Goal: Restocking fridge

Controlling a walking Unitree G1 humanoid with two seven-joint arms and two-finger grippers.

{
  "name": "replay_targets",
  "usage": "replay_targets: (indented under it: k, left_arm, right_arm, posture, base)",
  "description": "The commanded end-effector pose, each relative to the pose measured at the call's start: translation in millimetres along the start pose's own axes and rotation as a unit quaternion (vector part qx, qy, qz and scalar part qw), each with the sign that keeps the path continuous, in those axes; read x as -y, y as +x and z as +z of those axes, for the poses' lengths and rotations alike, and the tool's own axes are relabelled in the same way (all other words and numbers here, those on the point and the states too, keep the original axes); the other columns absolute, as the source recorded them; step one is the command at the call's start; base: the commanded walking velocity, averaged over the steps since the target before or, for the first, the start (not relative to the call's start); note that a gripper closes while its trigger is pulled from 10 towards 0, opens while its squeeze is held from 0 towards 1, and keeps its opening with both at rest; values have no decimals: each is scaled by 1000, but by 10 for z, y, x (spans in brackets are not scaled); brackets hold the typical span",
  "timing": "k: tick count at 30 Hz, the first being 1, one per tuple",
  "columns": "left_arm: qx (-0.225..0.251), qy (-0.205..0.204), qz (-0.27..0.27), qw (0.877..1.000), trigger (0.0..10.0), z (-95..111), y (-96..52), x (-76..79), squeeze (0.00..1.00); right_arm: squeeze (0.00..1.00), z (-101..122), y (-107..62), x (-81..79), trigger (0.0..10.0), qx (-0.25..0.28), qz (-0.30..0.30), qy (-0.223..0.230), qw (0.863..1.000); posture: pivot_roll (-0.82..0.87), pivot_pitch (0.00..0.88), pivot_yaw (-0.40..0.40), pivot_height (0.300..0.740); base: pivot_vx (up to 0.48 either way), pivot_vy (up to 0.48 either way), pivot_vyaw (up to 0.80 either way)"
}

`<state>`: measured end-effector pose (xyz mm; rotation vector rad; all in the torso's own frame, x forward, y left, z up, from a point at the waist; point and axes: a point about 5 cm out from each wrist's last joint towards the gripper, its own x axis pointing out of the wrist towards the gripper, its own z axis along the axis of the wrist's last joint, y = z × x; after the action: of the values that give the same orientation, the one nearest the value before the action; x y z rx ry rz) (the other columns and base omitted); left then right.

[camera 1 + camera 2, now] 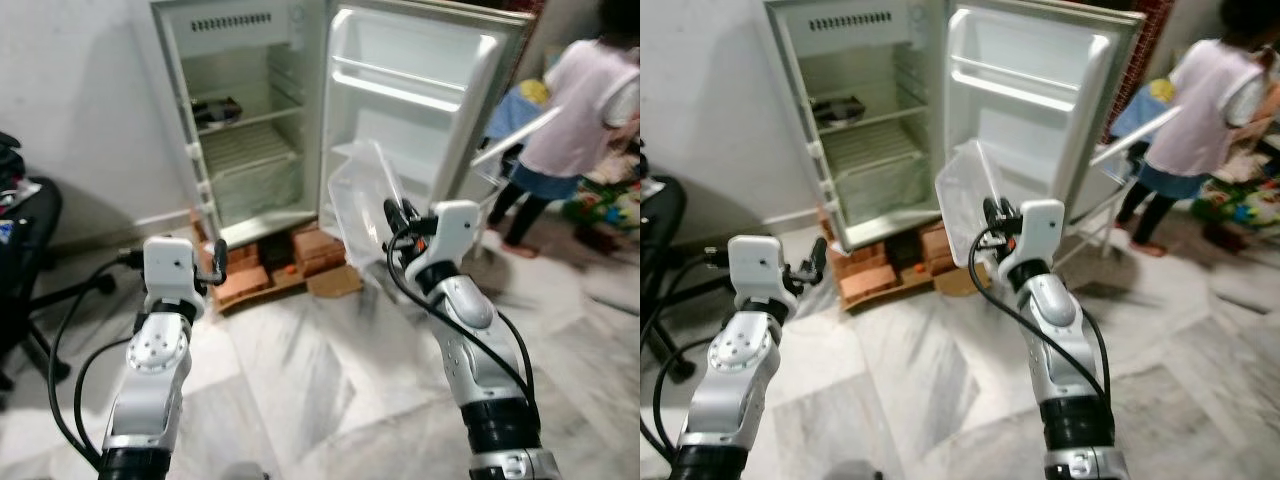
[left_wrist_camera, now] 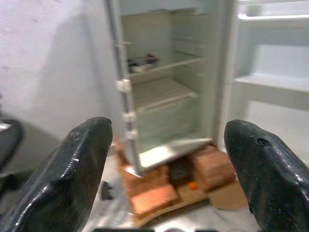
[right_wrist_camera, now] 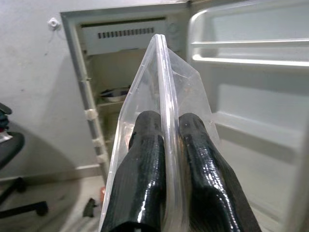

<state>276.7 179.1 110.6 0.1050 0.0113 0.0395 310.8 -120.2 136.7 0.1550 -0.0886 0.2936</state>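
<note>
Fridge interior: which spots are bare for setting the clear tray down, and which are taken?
Free: the wire shelf above the crisper drawer, and the door shelves. Taken: the upper shelf holds a dark dish.

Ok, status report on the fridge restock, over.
Right end effector shut on clear plastic bin. Left end effector open, empty. Fridge open ahead. Person standing right of door.

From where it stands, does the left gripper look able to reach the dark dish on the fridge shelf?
Probably not yet. The left gripper is open and nothing blocks the dark dish, but the fridge stands well beyond the arm, across open floor.
</note>
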Motion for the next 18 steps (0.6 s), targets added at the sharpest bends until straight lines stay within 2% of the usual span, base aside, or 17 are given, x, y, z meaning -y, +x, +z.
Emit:
replay_targets:
  k: [1,9,18]
  left_arm:
    - [-7,9,14,1000,10000,-9,11,-81,0]
    - [-10,3,12,1000,10000,-5,8,-66,0]
    - [-13,2,13,1000,10000,-5,-11,-71,0]
  right_arm:
    - [0,26,16,-60,10000,7,8,-2,1000]
    - [0,26,22,-76,10000,10,20,-8,1000]
    - [0,21,38,-104,10000,11,23,-4,1000]
  posture:
    - [94,0,-36,740]
    - [99,0,-37,740]
    - [110,0,-39,740]
  base:
    - [446,0,0]
    - [446,0,0]
    - [446,0,643]
